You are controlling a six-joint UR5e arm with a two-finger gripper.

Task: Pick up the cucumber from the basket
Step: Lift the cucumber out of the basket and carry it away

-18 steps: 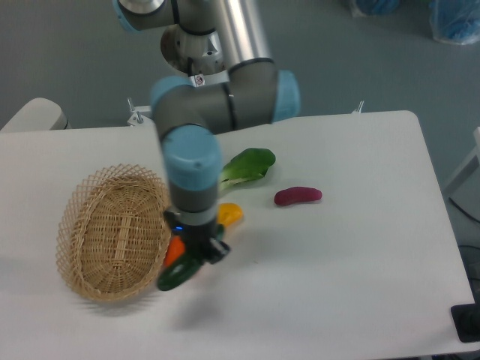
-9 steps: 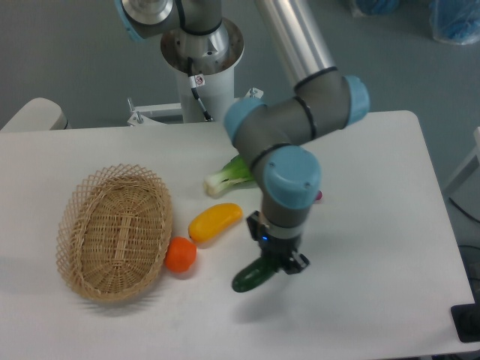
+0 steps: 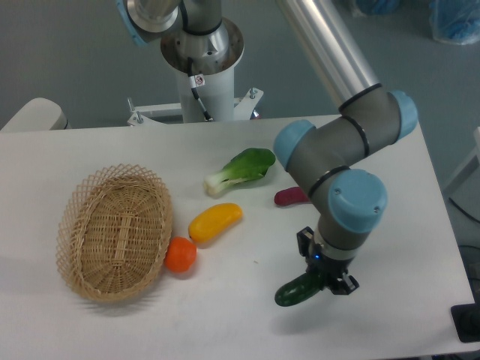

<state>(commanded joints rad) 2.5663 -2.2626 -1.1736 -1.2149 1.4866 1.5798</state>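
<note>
White table (image 3: 390,187) carries everything. Wicker basket (image 3: 114,232) sits at its left side, nothing in it. My gripper (image 3: 321,279) is at the table's front right, fingers clamped on the cucumber (image 3: 297,289), which is well apart from the basket. Bok choy (image 3: 241,169) lies mid-table; yellow pepper (image 3: 215,222) just below it; purple vegetable (image 3: 289,196) partly behind my arm; orange fruit (image 3: 181,254) touches the basket rim.

I am working in a lab: my arm's pedestal (image 3: 201,60) is standing behind a bare white surface (image 3: 390,165) on grey flooring (image 3: 67,52).
</note>
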